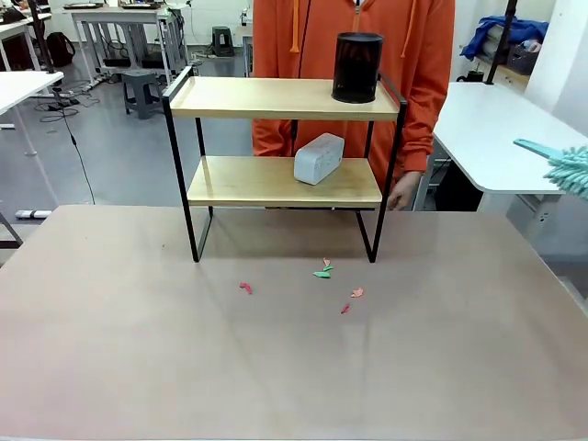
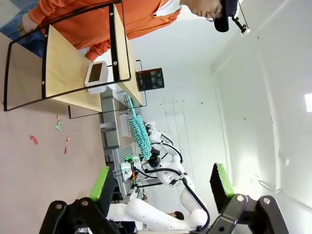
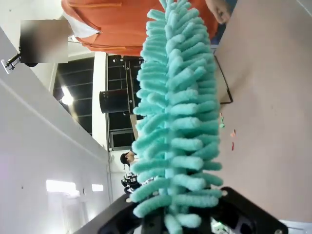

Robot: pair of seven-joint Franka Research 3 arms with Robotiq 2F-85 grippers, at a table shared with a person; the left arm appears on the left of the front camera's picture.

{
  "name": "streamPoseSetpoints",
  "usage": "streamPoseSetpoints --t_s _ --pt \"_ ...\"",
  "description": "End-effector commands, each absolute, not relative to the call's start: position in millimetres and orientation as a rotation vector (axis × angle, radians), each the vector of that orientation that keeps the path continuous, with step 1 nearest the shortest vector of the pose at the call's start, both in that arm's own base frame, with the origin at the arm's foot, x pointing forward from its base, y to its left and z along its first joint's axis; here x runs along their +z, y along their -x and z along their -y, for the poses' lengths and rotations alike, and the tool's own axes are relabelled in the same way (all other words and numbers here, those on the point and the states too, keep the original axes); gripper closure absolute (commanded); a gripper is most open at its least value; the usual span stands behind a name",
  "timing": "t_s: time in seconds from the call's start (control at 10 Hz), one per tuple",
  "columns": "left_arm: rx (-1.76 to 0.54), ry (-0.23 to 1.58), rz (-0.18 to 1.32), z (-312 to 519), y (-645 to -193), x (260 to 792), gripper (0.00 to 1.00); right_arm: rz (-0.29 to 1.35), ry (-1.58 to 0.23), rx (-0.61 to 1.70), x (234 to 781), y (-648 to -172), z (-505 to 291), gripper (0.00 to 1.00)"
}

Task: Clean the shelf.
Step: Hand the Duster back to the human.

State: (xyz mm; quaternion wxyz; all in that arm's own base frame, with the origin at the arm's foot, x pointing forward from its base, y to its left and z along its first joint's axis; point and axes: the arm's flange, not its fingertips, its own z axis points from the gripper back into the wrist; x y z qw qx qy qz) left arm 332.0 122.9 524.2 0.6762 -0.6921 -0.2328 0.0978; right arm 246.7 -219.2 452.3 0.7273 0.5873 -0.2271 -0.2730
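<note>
The shelf (image 1: 257, 96) stands at the far edge of the table, its two wooden boards in a black frame; the left wrist view has it sideways (image 2: 63, 68). A black cylinder (image 1: 356, 66) sits on the top board and a white box (image 1: 319, 158) on the lower one. My right gripper (image 3: 170, 222) is shut on the fluffy head of a teal duster (image 3: 178, 112), held up in the air off the table's right side (image 1: 570, 170), apart from the shelf. My left gripper (image 2: 161, 183) is open and holds nothing, raised well away from the shelf.
Small red and green paper scraps (image 1: 322, 272) lie on the table (image 1: 138, 349) in front of the shelf. A person in an orange hoodie (image 1: 276, 37) stands right behind it, one hand (image 1: 401, 191) by its right legs. A white table (image 1: 487, 129) stands at the right.
</note>
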Motion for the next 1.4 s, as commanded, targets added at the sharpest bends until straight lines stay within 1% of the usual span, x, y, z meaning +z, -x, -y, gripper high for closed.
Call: streamPoseSetpoints --t_s 0.0,1.1,1.2,1.3 --pt "0.212 1.557 0.516 -125.7 -330.0 525.7 0.0 0.529 -1.286 -0.606 455.8 -237.1 225.8 1.0" --pt "0.212 1.557 0.516 -125.7 -330.0 525.7 0.0 0.529 -1.286 -0.606 455.8 -237.1 225.8 1.0" --pt "0.212 1.557 0.516 -125.7 -330.0 525.7 0.0 0.518 -1.296 -0.608 453.3 -239.4 225.3 0.59" --pt "0.212 1.557 0.516 -125.7 -330.0 525.7 0.0 0.526 -1.276 -0.603 452.9 -239.3 225.6 0.29"
